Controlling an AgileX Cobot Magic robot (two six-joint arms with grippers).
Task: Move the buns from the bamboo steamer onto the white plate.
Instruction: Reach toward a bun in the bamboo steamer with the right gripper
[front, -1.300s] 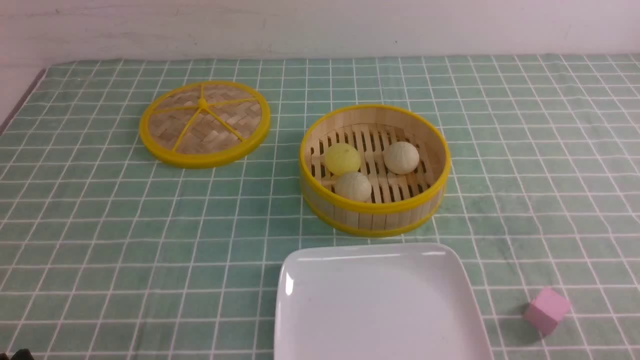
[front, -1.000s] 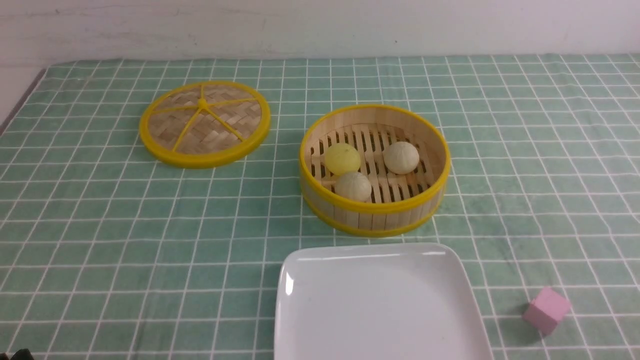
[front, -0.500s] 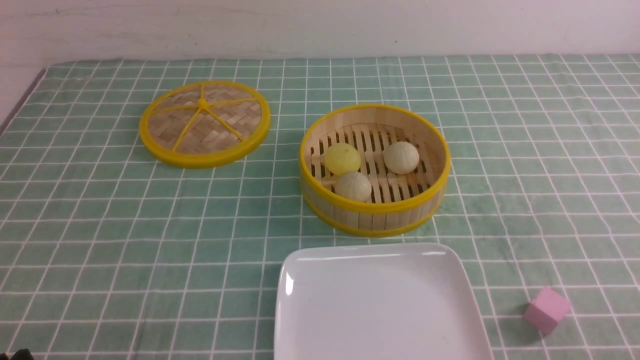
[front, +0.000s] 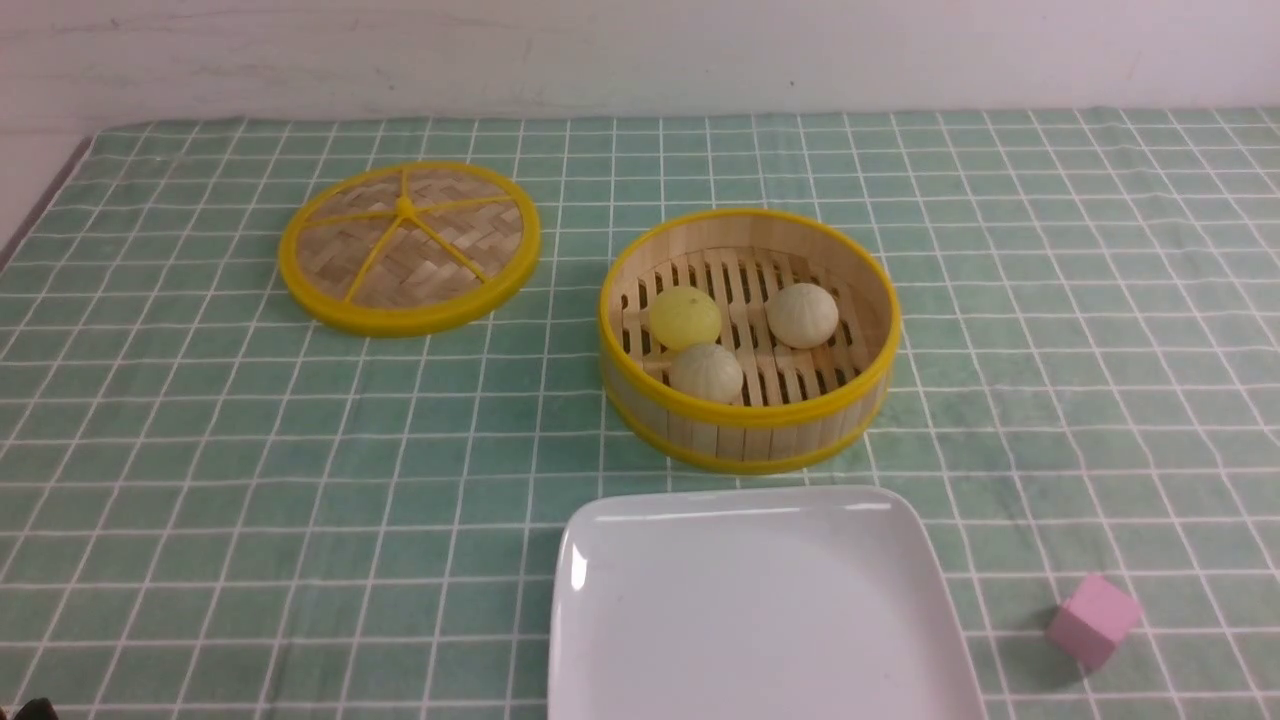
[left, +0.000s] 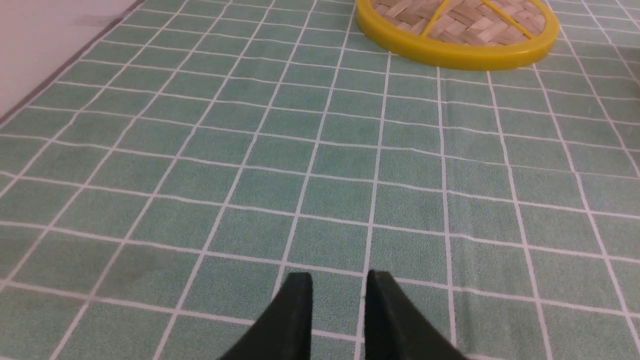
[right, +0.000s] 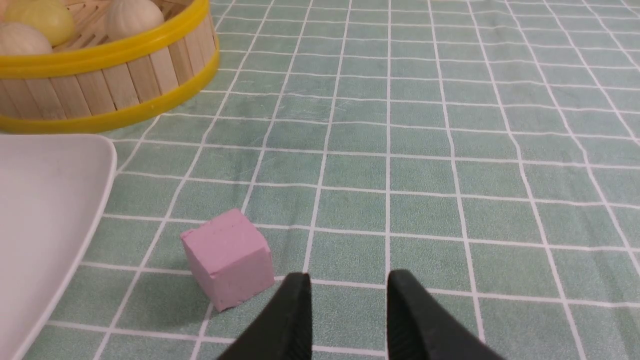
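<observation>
Nothing had been moved yet. The left gripper (left: 340, 276) and right gripper (right: 350, 274) were held slightly parted, with nothing gripped. The white plate (front: 760, 620) was left bare. Just beyond it, the yellow bun (front: 685, 317), near cream bun (front: 706, 372) and far cream bun (front: 802, 315) were all parked inside the bamboo steamer (front: 745, 420) — so all three were left to be shifted.

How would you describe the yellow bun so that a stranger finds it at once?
Find the round steamer beyond the white plate. Of three buns inside, the yellow bun is leftmost. It alone is yellow; the near bun and right bun are cream.
</observation>
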